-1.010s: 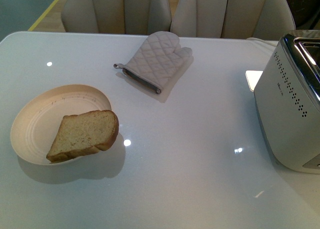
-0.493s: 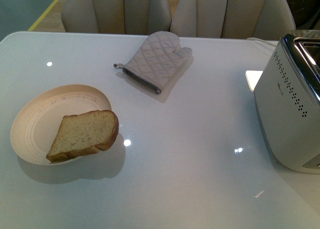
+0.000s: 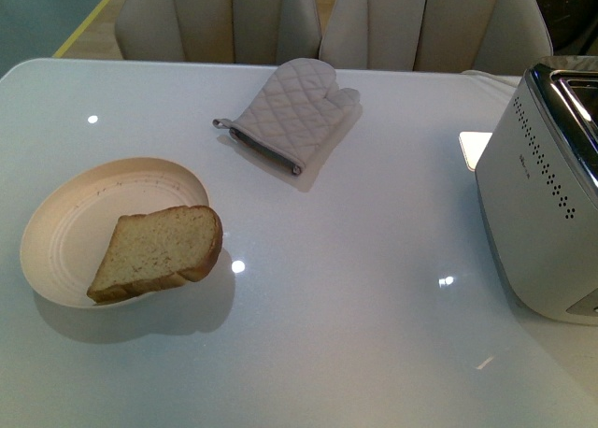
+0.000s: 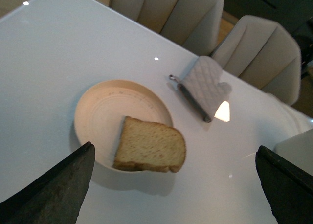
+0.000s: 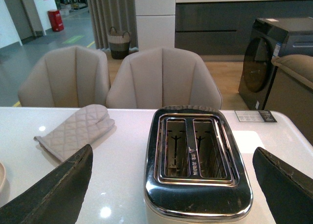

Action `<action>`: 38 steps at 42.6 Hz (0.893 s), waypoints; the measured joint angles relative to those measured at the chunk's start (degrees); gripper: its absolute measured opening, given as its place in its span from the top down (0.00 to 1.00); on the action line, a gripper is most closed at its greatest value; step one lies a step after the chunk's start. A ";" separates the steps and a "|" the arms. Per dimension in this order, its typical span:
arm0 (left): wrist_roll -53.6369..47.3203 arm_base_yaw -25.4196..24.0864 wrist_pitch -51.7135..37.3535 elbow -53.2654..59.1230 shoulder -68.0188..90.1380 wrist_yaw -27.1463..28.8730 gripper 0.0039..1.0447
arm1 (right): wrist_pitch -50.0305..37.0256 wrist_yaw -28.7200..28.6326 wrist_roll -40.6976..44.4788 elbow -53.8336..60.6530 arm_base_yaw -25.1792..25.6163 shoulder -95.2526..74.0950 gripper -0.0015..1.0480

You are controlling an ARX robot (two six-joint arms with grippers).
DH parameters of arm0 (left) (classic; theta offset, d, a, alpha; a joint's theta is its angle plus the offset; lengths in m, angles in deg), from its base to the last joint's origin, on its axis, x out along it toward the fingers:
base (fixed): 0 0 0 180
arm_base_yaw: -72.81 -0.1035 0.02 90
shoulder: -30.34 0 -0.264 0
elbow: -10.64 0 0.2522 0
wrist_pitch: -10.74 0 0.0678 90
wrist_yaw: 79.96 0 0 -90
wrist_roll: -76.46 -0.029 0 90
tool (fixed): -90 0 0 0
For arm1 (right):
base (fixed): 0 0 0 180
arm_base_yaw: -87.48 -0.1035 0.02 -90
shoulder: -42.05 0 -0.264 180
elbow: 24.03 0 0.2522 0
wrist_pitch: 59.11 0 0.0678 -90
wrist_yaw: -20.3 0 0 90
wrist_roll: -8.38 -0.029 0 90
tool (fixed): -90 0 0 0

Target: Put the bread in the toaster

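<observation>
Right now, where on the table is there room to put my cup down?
Between the plate and the toaster, in front of the mitt, the table is bare. The plate itself is taken by the bread.

Counter (image 3: 355,288): glossy white, smooth, reflective. Toaster (image 3: 537,213): matt white body, mirror-chrome top. Oven mitt (image 3: 291,112): quilted grey cloth. Plate (image 3: 65,213): smooth cream, matt. Bread (image 3: 159,250): rough porous crumb, darker crust.

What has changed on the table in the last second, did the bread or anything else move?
Nothing visibly changed. The bread lies on the plate as before, one corner over the rim; the oven mitt and the toaster sit where they were, and neither arm has entered the front view.
</observation>
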 joint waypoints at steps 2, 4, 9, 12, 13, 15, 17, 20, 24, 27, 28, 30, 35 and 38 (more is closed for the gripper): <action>1.05 -1.07 -2.45 -1.07 3.30 -1.22 0.06 | 0.00 0.02 0.00 0.00 0.00 0.00 0.08; 2.40 -2.71 -7.63 -3.30 10.32 -3.32 0.06 | 0.00 0.02 0.00 0.00 0.00 0.00 0.08; 3.74 -5.25 -22.34 -8.07 29.07 -6.05 0.06 | 0.00 0.00 0.00 0.00 0.00 0.00 0.08; 4.72 -6.27 -31.41 -10.29 40.83 -7.04 0.06 | 0.00 0.02 0.00 0.00 0.00 0.00 0.08; 5.05 -6.51 -34.49 -11.15 45.24 -6.80 0.06 | 0.00 0.00 0.00 0.00 0.00 0.00 0.08; 5.92 -7.15 -40.63 -12.79 54.42 -6.97 0.06 | 0.00 0.02 0.00 0.00 0.00 0.00 0.08; 6.14 -7.56 -44.85 -14.03 61.86 -5.97 0.06 | 0.00 0.02 0.00 0.02 0.00 0.00 0.08; 6.08 -8.41 -50.21 -15.96 73.07 -5.03 0.06 | 0.00 0.02 0.00 0.02 0.00 0.00 0.08; 5.31 -9.86 -52.92 -18.82 86.12 -3.32 0.06 | 0.00 0.02 0.00 0.00 0.00 0.00 0.08; 4.20 -10.62 -53.27 -20.22 93.11 -2.82 0.06 | 0.00 0.02 0.00 0.02 0.00 0.00 0.08; 3.98 -10.75 -53.35 -20.48 94.47 -2.75 0.06 | 0.00 0.00 0.00 0.02 0.00 0.00 0.08; 3.43 -11.02 -53.70 -21.05 97.44 -2.82 0.06 | 0.00 0.02 0.00 0.00 0.00 0.00 0.08; 2.89 -11.13 -53.88 -22.86 101.92 -2.19 0.06 | 0.00 0.00 0.00 0.02 0.00 0.00 0.08; 2.86 -11.13 -53.90 -24.41 104.91 -1.42 0.06 | 0.00 0.02 0.00 0.00 0.00 0.00 0.08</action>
